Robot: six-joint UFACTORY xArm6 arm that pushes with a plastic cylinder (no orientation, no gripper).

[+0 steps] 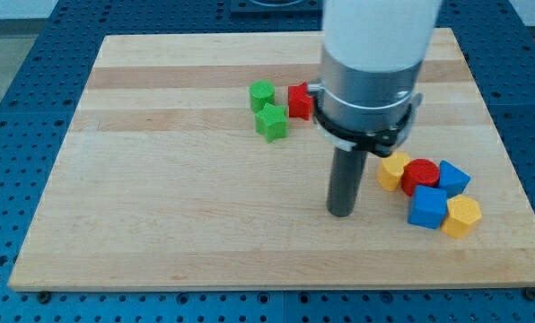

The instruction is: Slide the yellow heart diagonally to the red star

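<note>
Approach step: my tip, no claw on rig, sits at 8 o'clock of yellow heart; next, get behind it & push twd red star at 10 o'clock.

Bright, even overhead light is seen; a soft, faint shadow is cast beneath my tip; focus is sharp.

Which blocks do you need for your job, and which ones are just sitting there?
For the job:
- yellow heart, right of my tip
- red star, partly hidden behind my arm

Just sitting there:
- two green blocks beside the red star
- red block
- two blue blocks
- yellow block
</note>
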